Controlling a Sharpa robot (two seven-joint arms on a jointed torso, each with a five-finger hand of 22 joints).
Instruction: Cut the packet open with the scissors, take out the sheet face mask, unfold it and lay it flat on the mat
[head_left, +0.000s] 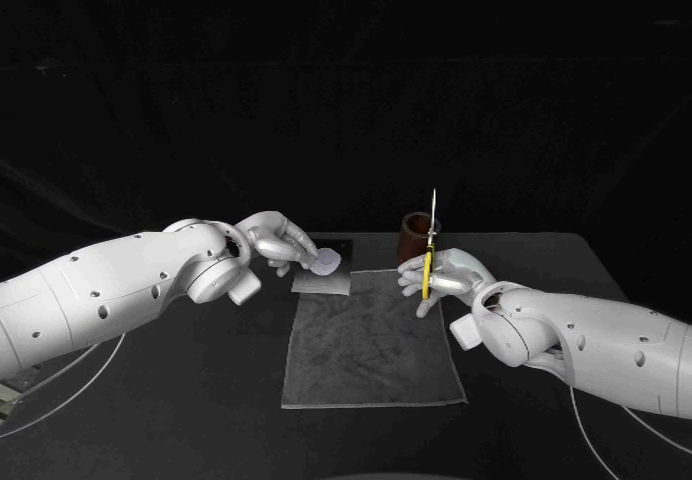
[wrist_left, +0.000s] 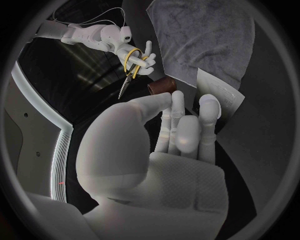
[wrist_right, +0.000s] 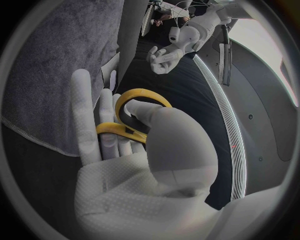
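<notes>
Right hand (wrist_right: 128, 170): fingers and thumb are clamping on the scissors (wrist_right: 142, 92), the thumb passing through one yellow loop and the other fingers lying along the second handle. The hand is holding the scissors upright above the far right part of the mat, yellow handles low. The thin blades (head_left: 434, 212) are pointing straight up and lying together as one line. Packet (head_left: 320, 284): pale and flat, it is lying at the far corner of the mat on the left hand's side, with neither hand gripping it and well apart from the scissors. Mat (head_left: 372, 345): a grey cloth rectangle, it is lying flat at the middle of the table, its long side running away from the robot. Left hand (head_left: 281, 243): it is hovering just above the packet's far edge, its fingers (wrist_left: 178, 107) reaching out and standing apart from the thumb, holding nothing. No fingertip is touching the packet. Brown cylindrical holder (head_left: 414, 226): it is standing upright beyond the mat's far edge, just behind the scissors. Black table (head_left: 188, 400): it is bearing all of the above.
</notes>
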